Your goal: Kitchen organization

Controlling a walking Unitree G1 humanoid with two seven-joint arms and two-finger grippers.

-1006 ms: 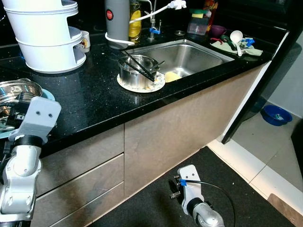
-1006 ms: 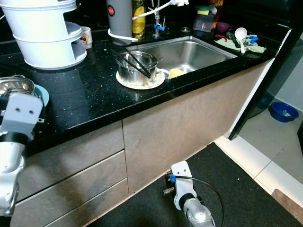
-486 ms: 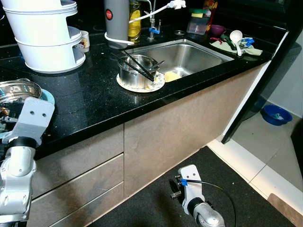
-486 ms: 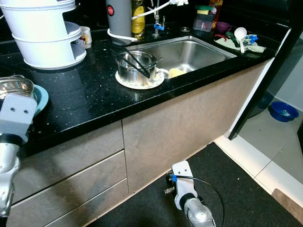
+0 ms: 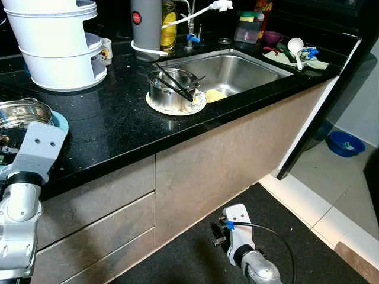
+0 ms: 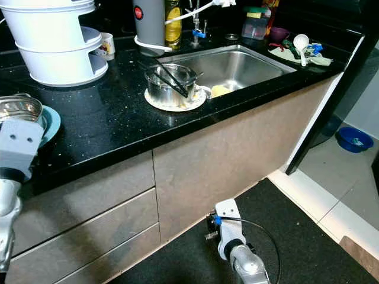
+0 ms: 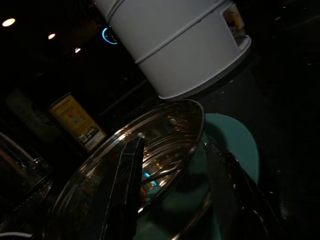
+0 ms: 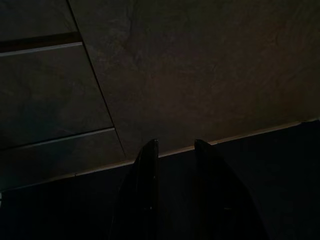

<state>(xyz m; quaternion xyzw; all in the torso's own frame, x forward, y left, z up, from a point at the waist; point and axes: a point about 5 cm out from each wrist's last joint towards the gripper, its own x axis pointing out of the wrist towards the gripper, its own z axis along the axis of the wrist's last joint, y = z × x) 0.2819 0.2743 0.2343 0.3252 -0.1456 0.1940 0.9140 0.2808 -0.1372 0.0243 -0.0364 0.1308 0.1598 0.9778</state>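
At the counter's left end a shiny steel bowl [image 5: 21, 112] sits on a teal plate [image 5: 60, 122]. My left gripper [image 7: 174, 142] is open, its two black fingers straddling the bowl's near rim [image 7: 100, 185] above the teal plate [image 7: 235, 140]; from the head its grey wrist housing [image 5: 37, 145] hides the fingers. Further right a steel pot [image 5: 172, 89] holding black tongs stands on a white plate at the corner of the sink [image 5: 237, 68]. My right arm [image 5: 240, 234] hangs low over the dark mat, and its gripper [image 8: 175, 145] faces the cabinet front, slightly open and holding nothing.
A white tiered container [image 5: 56, 41] stands at the back left, a grey canister [image 5: 145, 26] and bottle behind the sink. Right of the sink lie a white ladle [image 5: 295, 47], cloth and small tubs. Drawers [image 5: 95, 213] sit below the counter. A blue bowl [image 5: 345, 144] rests on the tiled floor.
My left wrist has shifted a little to the left and down, closer to the steel bowl. The right arm has barely moved.
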